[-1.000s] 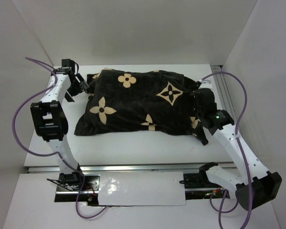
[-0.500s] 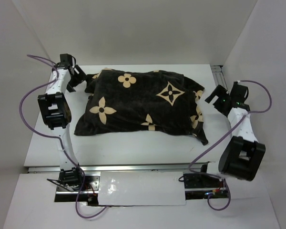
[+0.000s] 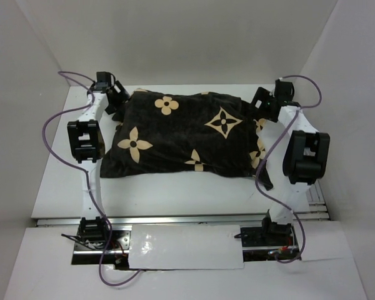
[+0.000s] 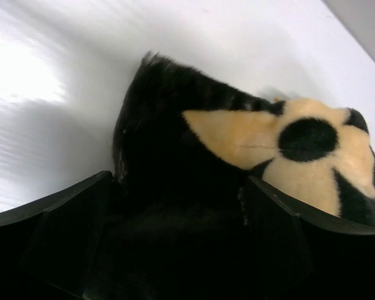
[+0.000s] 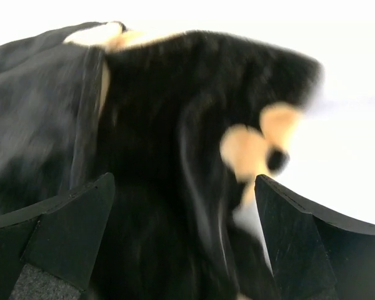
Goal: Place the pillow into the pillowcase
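The pillowcase [image 3: 181,134], dark plush with tan flowers and stars, lies bulging across the middle of the white table. The pillow does not show in the top view; a thin cream sliver [image 5: 95,34] peeks out at a fabric edge in the right wrist view, and I cannot tell whether it is the pillow. My left gripper [image 3: 117,99] is at the far left corner, open, with dark plush [image 4: 175,150] filling the space between its fingers [image 4: 181,215]. My right gripper [image 3: 262,103] is at the far right corner, open, with blurred dark fabric [image 5: 162,125] between its fingers [image 5: 184,215].
White walls enclose the table on three sides. A metal rail [image 3: 294,103] runs along the right side, and another [image 3: 181,219] along the near edge. Both arms' black elbow housings [image 3: 84,140] [image 3: 306,153] stand beside the pillowcase, with purple cables looping outwards.
My right arm has swung from beside the right edge of the pillowcase to its far right corner. My left gripper has shifted slightly right along the far left corner. The pillowcase has barely moved.
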Controlling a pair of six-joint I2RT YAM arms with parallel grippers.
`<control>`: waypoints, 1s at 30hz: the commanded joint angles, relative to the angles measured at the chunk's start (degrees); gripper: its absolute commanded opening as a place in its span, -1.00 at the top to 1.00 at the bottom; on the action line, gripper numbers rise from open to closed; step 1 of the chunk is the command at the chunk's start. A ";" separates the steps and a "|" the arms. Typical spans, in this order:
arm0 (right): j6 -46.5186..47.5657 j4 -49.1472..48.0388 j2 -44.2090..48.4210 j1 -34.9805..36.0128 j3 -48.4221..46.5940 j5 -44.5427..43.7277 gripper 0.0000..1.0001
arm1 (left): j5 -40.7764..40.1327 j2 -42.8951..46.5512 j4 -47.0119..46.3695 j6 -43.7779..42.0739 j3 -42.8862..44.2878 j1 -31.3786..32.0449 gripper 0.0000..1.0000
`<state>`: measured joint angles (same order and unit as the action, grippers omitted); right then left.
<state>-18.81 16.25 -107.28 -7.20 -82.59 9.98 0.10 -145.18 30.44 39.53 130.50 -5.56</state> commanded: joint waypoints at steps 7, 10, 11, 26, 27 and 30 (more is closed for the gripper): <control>1.67 5.27 -19.26 4.57 -21.90 -0.49 -1.00 | -2.30 -1.94 -1.78 1.17 1.87 4.06 -0.25; 2.19 10.44 -25.58 7.45 -29.54 0.22 -1.00 | 0.59 -1.69 -2.31 0.37 0.38 4.07 1.00; 2.20 11.34 -26.56 7.47 -29.56 0.22 -1.00 | 0.60 -1.68 -3.27 0.37 -0.67 4.07 1.00; 4.75 8.53 -25.08 6.41 -47.54 16.49 1.00 | -4.76 18.96 -2.84 -6.65 5.97 4.07 1.00; 4.22 9.32 -25.08 5.71 -55.67 15.35 1.00 | -4.23 21.06 -2.84 -6.66 7.13 4.07 1.00; 1.07 3.73 -20.70 3.61 -61.29 13.14 1.00 | -1.69 24.50 -4.50 -6.66 10.04 1.88 1.00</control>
<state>-15.44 29.15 -135.44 -1.08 -134.72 23.53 -2.63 -127.87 28.64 34.44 136.16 -1.98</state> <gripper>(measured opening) 0.045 0.028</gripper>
